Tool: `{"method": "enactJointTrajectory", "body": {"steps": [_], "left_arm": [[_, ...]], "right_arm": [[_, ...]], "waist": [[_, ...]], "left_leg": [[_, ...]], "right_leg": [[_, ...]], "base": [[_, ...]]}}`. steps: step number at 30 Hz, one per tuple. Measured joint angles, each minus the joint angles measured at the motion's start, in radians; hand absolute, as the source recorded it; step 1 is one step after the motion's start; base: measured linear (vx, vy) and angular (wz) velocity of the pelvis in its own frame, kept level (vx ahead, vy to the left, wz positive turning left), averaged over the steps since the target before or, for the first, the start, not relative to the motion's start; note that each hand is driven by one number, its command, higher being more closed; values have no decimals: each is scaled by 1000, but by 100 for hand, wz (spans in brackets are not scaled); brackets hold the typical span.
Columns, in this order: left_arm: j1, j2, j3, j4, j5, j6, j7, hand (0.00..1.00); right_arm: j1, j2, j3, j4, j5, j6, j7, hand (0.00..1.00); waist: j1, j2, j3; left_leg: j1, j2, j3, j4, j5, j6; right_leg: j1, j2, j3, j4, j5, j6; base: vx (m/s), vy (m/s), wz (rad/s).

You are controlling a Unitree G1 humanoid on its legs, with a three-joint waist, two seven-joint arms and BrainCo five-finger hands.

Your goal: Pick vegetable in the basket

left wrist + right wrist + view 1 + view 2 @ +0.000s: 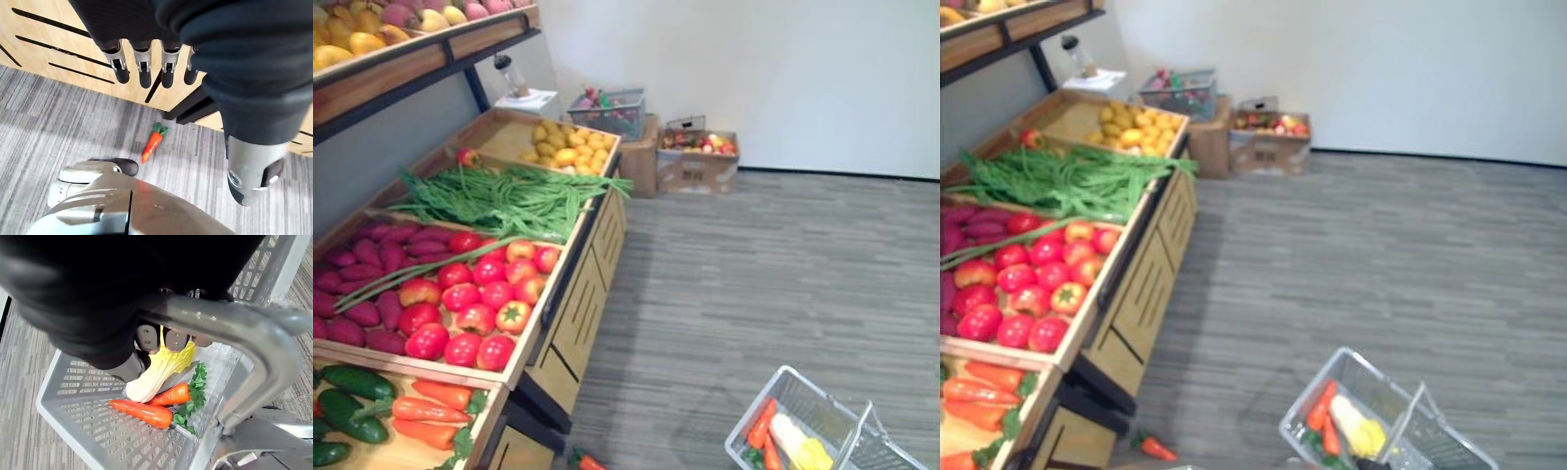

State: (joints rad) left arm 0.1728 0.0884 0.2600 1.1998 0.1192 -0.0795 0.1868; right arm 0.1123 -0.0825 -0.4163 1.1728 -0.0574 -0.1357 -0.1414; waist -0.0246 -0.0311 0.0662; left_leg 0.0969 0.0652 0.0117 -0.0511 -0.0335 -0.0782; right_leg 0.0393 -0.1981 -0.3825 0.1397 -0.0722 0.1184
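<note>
Beside the wooden stand (578, 313), the grey floor (754, 264) lies wide open to the far wall.
Low at the robot's right, the right hand (146, 339) is curled round the handle (230, 328) of the basket (73, 382), which holds two carrots (146, 413) and one cabbage (156, 369); one loose carrot (152, 143) lies near the stand's base. The left hand (145, 68) hangs with fingers straight, holding nothing.

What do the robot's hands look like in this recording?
Left robot hand: a row of silver fingers with dark tips under a dark ribbed cover, and a silver-grey thumb set apart. Right robot hand: the same dark cover, with pale finger pads showing beneath it.
</note>
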Motion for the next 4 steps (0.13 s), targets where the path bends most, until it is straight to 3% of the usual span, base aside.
{"method": "enactJointTrajectory", "body": {"steps": [4], "left_arm": [[-1, 7, -17, 15, -39, -6, -16, 0]], "right_arm": [[0, 3, 3, 3, -1, 0, 16, 100]], "waist": [[-1, -1, -2]], "left_leg": [[11, 9, 22, -19, 1, -2]], "right_leg": [[-2, 16, 21, -26, -1, -1]], "base": [[19, -6, -13]]}}
